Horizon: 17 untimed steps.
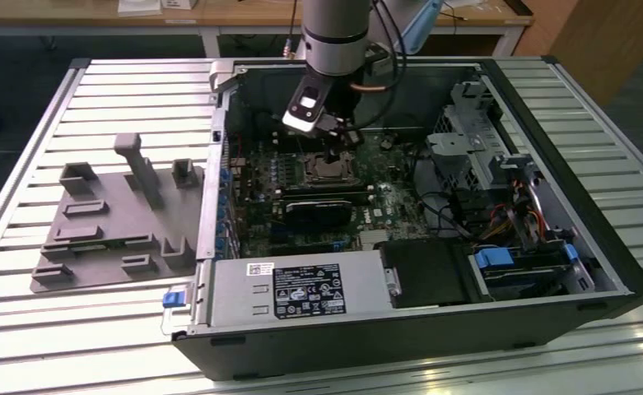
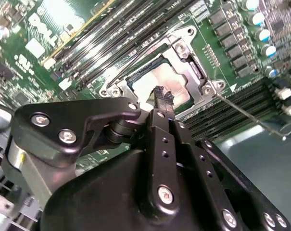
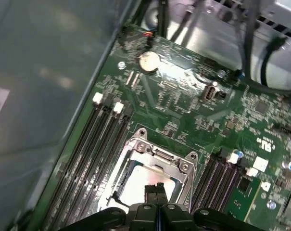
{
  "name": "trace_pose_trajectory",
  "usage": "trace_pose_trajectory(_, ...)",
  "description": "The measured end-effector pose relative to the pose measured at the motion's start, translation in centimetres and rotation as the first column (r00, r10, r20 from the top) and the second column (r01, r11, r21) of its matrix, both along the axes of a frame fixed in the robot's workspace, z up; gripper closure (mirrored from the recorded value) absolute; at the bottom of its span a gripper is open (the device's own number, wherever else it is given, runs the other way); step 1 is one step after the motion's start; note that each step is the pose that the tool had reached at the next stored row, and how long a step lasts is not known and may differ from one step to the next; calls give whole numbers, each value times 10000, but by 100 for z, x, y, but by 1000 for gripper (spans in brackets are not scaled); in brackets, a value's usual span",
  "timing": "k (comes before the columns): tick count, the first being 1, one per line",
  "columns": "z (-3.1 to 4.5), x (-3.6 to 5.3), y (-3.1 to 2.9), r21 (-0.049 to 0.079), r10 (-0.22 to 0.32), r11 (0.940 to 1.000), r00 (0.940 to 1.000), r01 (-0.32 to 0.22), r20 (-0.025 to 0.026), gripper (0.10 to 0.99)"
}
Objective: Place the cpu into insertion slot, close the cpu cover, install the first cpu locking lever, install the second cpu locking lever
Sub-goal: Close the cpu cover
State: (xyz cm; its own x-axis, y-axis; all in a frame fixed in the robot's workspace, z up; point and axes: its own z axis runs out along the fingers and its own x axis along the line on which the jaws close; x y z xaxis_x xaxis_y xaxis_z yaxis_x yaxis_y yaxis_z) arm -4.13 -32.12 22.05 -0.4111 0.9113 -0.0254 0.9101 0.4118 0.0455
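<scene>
The gripper (image 3: 155, 188) is seen with fingertips pressed together, empty, just above the cpu (image 3: 135, 185). The cpu is seated in the insertion slot (image 3: 118, 193) under the lowered cpu cover (image 3: 159, 155). In the second wrist view, a thin locking lever (image 2: 251, 118) is seen angled outward beside the fingertip.

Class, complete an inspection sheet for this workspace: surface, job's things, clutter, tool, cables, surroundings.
Surface: slatted metal table carrying an open computer case.
Job's things: chip sits in the socket, with the metal cover lying down around it; a thin lever juts out from the socket's corner.
Clutter: grey moulded holder beside the case, at the exterior view's left.
Tool: tool shut, tips close over the chip; contact cannot be told.
Cables: bundled wires inside the case, apart from the socket.
Surroundings: wooden desks behind the table.
</scene>
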Motion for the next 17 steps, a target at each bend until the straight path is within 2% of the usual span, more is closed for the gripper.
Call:
trace_pose_trajectory(4,0,0,0,-50,709,9975,9975,-709,-1,984)
trace_pose_trajectory(9,-1,0,1,-122,1589,9872,9873,-1589,-10,984)
trace_pose_trajectory(13,-1,0,0,-188,2261,9739,9741,-2261,-23,984)
trace_pose_trajectory(17,-3,0,0,-236,2935,9557,9559,-2935,-37,984)
